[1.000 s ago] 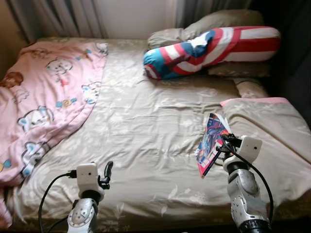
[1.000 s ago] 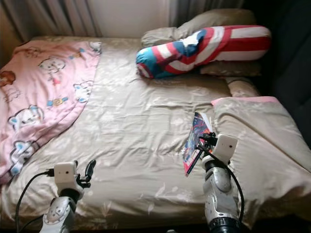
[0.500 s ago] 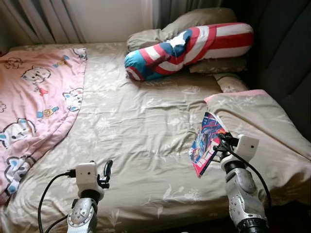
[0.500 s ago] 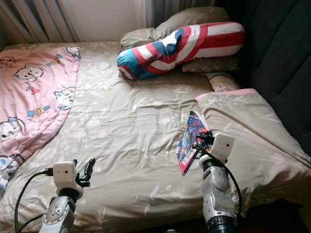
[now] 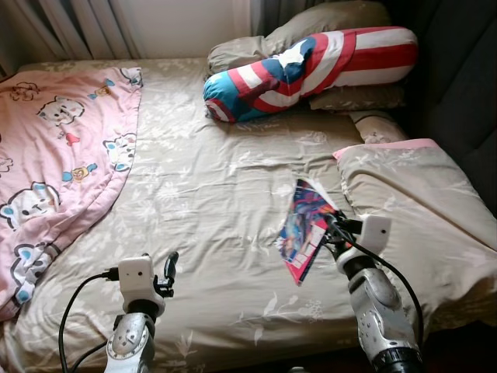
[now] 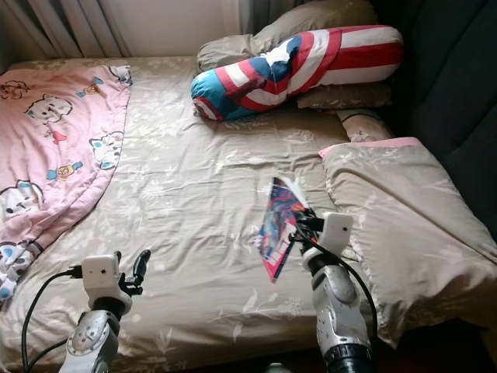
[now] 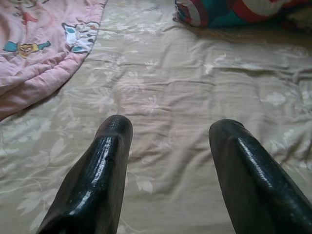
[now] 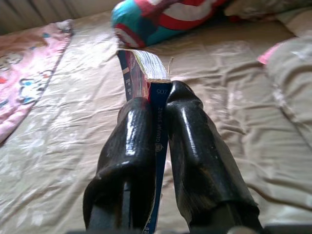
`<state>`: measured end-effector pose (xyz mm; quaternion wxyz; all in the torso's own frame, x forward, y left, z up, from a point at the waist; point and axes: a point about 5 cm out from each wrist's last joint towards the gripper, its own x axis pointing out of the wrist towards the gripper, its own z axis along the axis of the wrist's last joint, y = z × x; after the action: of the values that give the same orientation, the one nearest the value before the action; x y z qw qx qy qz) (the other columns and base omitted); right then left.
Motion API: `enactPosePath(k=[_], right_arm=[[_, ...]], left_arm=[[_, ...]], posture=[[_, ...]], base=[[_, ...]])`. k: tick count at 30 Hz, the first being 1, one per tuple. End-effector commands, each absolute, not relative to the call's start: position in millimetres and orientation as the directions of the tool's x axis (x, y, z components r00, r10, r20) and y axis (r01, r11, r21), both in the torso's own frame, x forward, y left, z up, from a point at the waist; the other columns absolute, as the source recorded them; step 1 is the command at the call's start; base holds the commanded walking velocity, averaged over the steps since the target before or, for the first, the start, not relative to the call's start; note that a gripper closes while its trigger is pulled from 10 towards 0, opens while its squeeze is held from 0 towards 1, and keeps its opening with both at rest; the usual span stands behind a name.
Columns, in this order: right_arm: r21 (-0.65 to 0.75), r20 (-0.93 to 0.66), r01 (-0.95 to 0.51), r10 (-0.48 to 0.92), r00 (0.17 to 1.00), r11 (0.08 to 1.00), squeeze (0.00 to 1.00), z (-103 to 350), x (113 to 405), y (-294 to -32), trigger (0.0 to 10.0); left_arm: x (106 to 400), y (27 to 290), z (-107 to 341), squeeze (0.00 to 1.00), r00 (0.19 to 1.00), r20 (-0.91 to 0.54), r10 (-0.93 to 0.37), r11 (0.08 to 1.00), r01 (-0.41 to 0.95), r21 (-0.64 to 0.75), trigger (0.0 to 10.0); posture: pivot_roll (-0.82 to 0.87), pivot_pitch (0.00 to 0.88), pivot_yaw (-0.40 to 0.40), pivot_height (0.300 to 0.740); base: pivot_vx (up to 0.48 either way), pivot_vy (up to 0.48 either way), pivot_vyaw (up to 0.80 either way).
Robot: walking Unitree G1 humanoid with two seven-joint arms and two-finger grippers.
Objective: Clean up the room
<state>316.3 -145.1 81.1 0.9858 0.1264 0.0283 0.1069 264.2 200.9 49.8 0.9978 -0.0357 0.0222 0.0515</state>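
A thin colourful book [image 5: 303,229] with a blue, red and pink cover hangs above the beige bed sheet [image 5: 225,194], held edge-on. My right gripper [image 5: 330,228] is shut on its spine; both black fingers [image 8: 187,126] press the book [image 8: 141,73] between them in the right wrist view. My left gripper [image 5: 169,268] stands open low over the near left of the bed, its two fingers [image 7: 105,165] apart with nothing between them.
A pink cartoon-print quilt [image 5: 54,148] covers the bed's left side. A red, white and blue bolster [image 5: 311,70] lies on beige pillows at the head. A folded beige blanket [image 5: 411,202] with pink trim lies at the right. Dark wall stands beyond the bed's right edge.
The camera has swung, shifting the whole scene. My right gripper has carried the book left, toward the middle of the bed. The left gripper stays open.
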Motion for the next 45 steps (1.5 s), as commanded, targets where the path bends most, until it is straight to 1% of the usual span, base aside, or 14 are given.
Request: enactPosePath(k=[1,4,8,11,13,14,18,20,24,35,37,41,42,45], right_arm=[[0.219,-0.004,-0.230,0.237,0.972,0.948,0.00,88.0,319.3,-147.9,10.0],[0.177,0.004,-0.252,0.255,0.967,0.951,0.00,90.3,320.3,-148.4,10.0],[0.169,0.006,-0.203,0.205,0.979,0.964,0.00,91.4,322.3,-154.6,10.0],[0.132,-0.037,-0.158,0.165,0.986,0.978,0.00,87.4,324.5,-157.7,10.0],[0.136,-0.048,-0.133,0.141,0.989,0.982,0.00,84.1,323.4,-160.0,10.0],[0.136,-0.048,-0.133,0.141,0.989,0.982,0.00,84.1,323.4,-160.0,10.0],[0.142,-0.034,-0.130,0.136,0.990,0.981,0.00,83.0,321.6,-157.7,10.0],[0.156,-0.015,-0.112,0.116,0.993,0.981,0.00,83.2,320.3,-157.6,10.0],[0.153,-0.027,-0.099,0.104,0.994,0.983,0.00,80.9,319.7,-157.6,10.0],[0.140,-0.033,-0.104,0.110,0.993,0.985,0.00,80.2,320.8,-156.1,10.0],[0.133,-0.042,-0.110,0.117,0.992,0.985,0.00,79.7,321.5,-155.0,10.0],[0.138,-0.023,-0.112,0.116,0.993,0.984,0.00,80.6,321.0,-154.0,10.0],[0.160,-0.005,-0.105,0.107,0.994,0.982,0.00,81.7,320.1,-154.3,10.0],[0.152,-0.005,-0.106,0.108,0.994,0.983,0.00,81.8,320.1,-154.0,10.0]], left_arm=[[263.2,199.1,49.4,0.00,0.993,-0.056,0.101,0.992,-0.105,-0.074,10.0],[264.5,195.3,50.0,0.00,0.994,-0.055,0.092,0.992,-0.097,-0.079,10.0],[264.2,192.7,50.2,0.00,0.995,-0.055,0.088,0.992,-0.092,-0.086,10.0],[262.8,192.7,49.7,0.00,0.995,-0.055,0.088,0.992,-0.093,-0.088,10.0],[261.9,192.5,49.5,0.00,0.995,-0.056,0.088,0.992,-0.092,-0.089,10.0],[261.9,192.5,49.5,0.00,0.995,-0.056,0.088,0.992,-0.092,-0.089,10.0],[261.6,192.8,49.9,0.00,0.995,-0.054,0.086,0.992,-0.091,-0.087,10.0],[261.8,192.3,50.1,0.00,0.995,-0.053,0.081,0.992,-0.086,-0.087,10.0],[262.3,190.8,50.7,0.00,0.996,-0.052,0.078,0.993,-0.082,-0.089,10.0],[262.4,189.3,50.9,0.00,0.996,-0.052,0.068,0.993,-0.072,-0.092,10.0],[262.5,189.1,51.0,0.00,0.996,-0.052,0.066,0.993,-0.071,-0.092,10.0],[263.0,188.9,51.3,0.00,0.997,-0.051,0.064,0.993,-0.069,-0.092,10.0],[263.3,188.6,51.4,0.00,0.997,-0.050,0.063,0.993,-0.068,-0.093,10.0],[263.6,188.7,51.7,0.00,0.997,-0.050,0.063,0.993,-0.068,-0.092,10.0]], posture=[[-0.03,0.200,0.000,0.740],[-0.03,0.201,0.002,0.740],[-0.03,0.192,-0.002,0.740],[-0.02,0.184,-0.003,0.740],[-0.02,0.178,-0.004,0.725],[-0.02,0.178,-0.004,0.725],[-0.02,0.173,-0.003,0.695],[-0.02,0.170,-0.003,0.695],[-0.02,0.164,-0.001,0.695],[-0.02,0.148,0.002,0.695],[-0.02,0.147,0.002,0.690],[-0.02,0.146,0.003,0.661],[-0.02,0.147,0.003,0.661],[-0.02,0.148,0.004,0.661]], base=[[0.000,0.000,0.00],[0.000,0.000,0.00],[0.000,0.000,0.00],[0.000,0.000,0.00],[0.000,0.000,0.00],[0.000,0.000,0.00],[0.000,0.000,0.00],[0.000,0.000,0.00],[0.000,0.000,0.00],[0.000,0.000,0.00],[0.000,0.000,0.00],[0.000,0.000,0.00],[0.000,0.000,0.00],[0.000,0.000,0.00]])
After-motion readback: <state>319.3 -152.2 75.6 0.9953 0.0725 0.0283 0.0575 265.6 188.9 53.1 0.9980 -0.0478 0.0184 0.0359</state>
